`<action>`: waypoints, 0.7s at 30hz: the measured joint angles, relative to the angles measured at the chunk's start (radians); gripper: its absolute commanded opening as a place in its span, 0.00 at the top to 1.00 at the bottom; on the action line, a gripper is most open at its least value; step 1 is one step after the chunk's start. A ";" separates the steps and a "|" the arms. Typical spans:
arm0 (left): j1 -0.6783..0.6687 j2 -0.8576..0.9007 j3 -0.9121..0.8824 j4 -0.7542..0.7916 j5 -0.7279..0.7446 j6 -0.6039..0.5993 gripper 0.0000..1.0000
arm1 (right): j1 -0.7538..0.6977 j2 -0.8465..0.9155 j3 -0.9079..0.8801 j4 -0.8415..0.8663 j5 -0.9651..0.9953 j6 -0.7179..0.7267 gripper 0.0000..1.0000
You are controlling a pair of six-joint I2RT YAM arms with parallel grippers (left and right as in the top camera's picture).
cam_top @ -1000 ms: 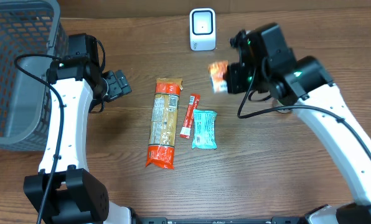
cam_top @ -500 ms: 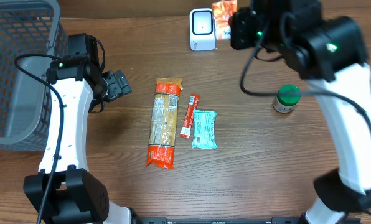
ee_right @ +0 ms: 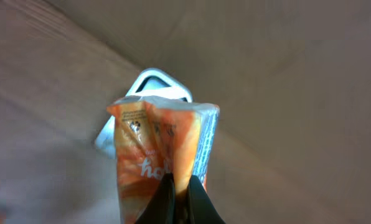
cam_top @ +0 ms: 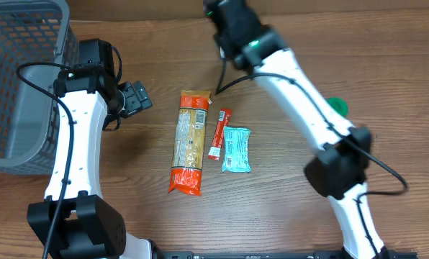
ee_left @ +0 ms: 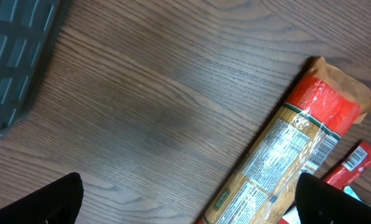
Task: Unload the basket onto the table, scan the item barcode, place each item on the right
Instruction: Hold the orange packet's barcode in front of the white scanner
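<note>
An orange snack packet (ee_right: 149,149) is pinched by its folded edge in my right gripper (ee_right: 180,186), which is shut on it. In the right wrist view the packet hangs in front of the white barcode scanner (ee_right: 155,84). From overhead, my right arm (cam_top: 286,72) reaches across the table's far edge and hides both scanner and packet. My left gripper (cam_top: 137,97) hovers open and empty left of a long pasta packet (cam_top: 188,142). Its fingertips (ee_left: 48,199) frame bare wood and the pasta packet (ee_left: 285,155).
A red stick packet (cam_top: 218,133) and a teal packet (cam_top: 236,149) lie beside the pasta. A green-lidded jar (cam_top: 337,106) peeks out behind the right arm. A grey mesh basket (cam_top: 20,79) fills the far left.
My right arm has swung up and left with the orange packet, from right of the scanner to over it. The left arm has not moved.
</note>
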 measured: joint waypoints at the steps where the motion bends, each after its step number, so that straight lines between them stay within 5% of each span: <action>1: 0.000 0.000 0.000 0.000 0.000 0.000 0.00 | 0.010 0.024 0.000 0.040 0.030 -0.040 0.96; 21: 0.000 0.000 0.000 0.000 0.000 0.000 0.00 | -0.030 0.256 0.000 0.495 0.205 -0.512 0.96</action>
